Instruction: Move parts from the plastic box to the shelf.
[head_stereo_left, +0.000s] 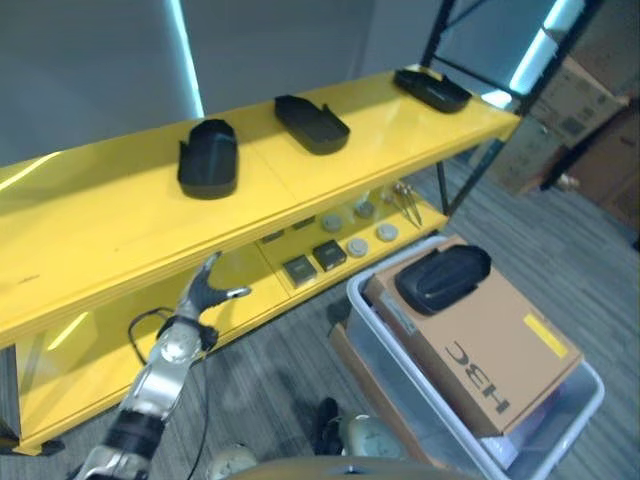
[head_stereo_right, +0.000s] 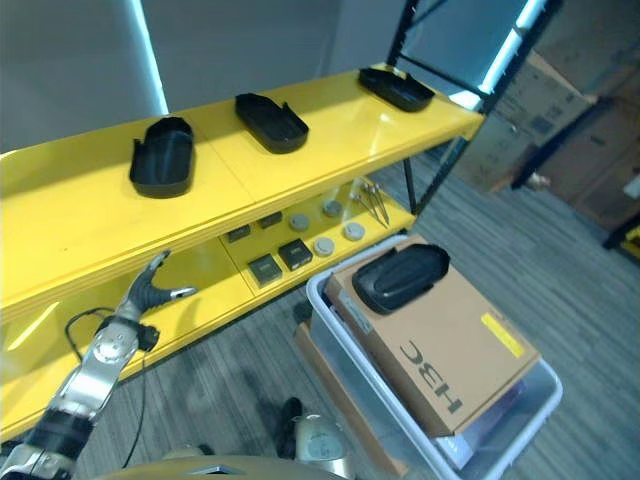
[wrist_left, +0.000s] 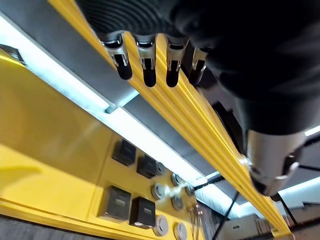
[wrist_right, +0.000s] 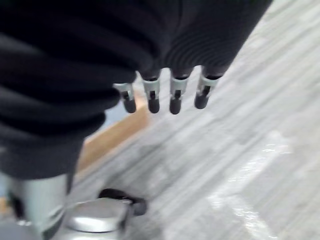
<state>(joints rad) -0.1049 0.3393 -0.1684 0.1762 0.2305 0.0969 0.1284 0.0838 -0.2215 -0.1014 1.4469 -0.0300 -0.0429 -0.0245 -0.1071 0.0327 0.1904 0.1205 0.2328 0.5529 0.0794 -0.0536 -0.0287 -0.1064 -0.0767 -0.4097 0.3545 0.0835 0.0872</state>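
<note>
Where small parts (head_stereo_left: 315, 262) crowd lower shelf (head_stereo_left: 250, 300), cardboard box (head_stereo_left: 480, 350) filling plastic box (head_stereo_left: 590, 385)

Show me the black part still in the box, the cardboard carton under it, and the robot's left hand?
Black part (head_stereo_left: 443, 277), left eye view, middle of its domed top.
Carton (head_stereo_left: 490, 355), left eye view, bare brown top face.
Left hand (head_stereo_left: 203, 293), left eye view, the palm below its spread fingers.

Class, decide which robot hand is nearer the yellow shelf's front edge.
Left. The left robot hand is raised just below the yellow shelf, empty. The right robot hand hangs open over grey carpet.
</note>
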